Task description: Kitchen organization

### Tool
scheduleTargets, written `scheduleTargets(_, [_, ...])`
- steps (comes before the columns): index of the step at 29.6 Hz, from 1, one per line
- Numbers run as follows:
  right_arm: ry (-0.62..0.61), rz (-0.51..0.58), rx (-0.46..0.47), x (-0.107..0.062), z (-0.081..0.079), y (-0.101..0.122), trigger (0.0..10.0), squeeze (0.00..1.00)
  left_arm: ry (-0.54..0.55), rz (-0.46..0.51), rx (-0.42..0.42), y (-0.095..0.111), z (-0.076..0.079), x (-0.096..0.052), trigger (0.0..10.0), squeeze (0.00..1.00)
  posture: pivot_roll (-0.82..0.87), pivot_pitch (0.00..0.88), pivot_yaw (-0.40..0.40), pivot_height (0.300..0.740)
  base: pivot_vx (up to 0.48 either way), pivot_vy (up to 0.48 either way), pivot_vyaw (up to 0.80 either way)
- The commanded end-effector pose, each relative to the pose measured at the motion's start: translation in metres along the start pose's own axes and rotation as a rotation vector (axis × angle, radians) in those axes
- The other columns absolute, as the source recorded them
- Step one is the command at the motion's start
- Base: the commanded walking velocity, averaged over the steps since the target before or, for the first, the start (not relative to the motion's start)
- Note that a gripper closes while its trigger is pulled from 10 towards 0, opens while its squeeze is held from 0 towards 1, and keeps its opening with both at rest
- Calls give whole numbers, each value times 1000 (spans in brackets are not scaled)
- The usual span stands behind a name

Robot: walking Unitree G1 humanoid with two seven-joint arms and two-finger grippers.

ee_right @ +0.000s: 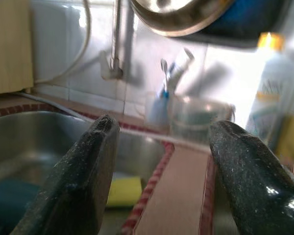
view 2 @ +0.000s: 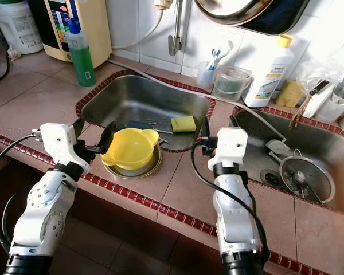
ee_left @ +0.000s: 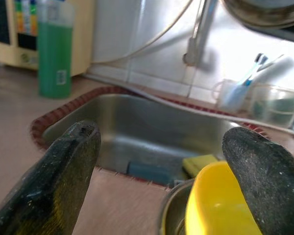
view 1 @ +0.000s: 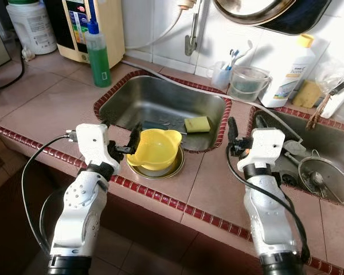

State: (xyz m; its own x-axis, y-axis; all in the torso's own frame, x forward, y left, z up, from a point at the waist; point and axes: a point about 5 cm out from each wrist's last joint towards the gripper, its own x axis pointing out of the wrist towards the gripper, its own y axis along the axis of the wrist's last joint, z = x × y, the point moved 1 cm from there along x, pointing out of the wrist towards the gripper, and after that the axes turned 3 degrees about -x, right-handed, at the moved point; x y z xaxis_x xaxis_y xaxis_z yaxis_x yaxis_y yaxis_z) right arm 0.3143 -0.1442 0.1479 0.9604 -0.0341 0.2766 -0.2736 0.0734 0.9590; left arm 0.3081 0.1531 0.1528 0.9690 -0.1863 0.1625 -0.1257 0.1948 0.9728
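A yellow bowl with a pouring lip rests inside a shallow metal bowl on the tiled counter, at the front rim of the left sink. My left gripper is open just left of the yellow bowl, with one finger close beside its rim and nothing between the fingers. My right gripper is open and empty above the counter strip between the two sinks. A yellow sponge lies in the left sink.
A green soap bottle and a cream appliance stand at the back left. Along the back wall stand a toothbrush cup, a clear container and a white bottle. The right sink holds a round metal strainer.
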Motion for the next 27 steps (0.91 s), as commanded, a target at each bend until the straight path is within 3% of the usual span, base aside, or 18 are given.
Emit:
scheduleTargets(1, [-29,-13,2,-1,6,0,10000,0,29,-8,-9,-4,-3,-3,10000,0,-212,5,-24,740,0,0,0])
scheduleTargets(7, [-20,-44,-27,-6,8,-6,10000,0,77,-55,30,-11,-11,-10,10000,0,-211,2,-29,740,0,0,0])
scheduleTargets(13, [4,-65,41,-11,2,-6,10000,0,118,-74,4,-10,-19,-19,10000,0,-209,1,-28,740,0,0,0])
scheduleTargets(16, [7,-48,43,-17,-3,-5,10000,0,120,-36,96,-7,-13,-22,10000,0,-202,2,-24,740,0,0,0])
scheduleTargets(22, [64,-71,11,-30,-13,-16,10000,0,98,-91,75,-26,-4,-33,10000,0,-201,4,-28,740,0,0,0])
scheduleTargets(27, [47,-75,2,-32,-7,-16,10000,0,106,-82,57,-24,-6,-33,10000,0,-201,7,-33,740,0,0,0])
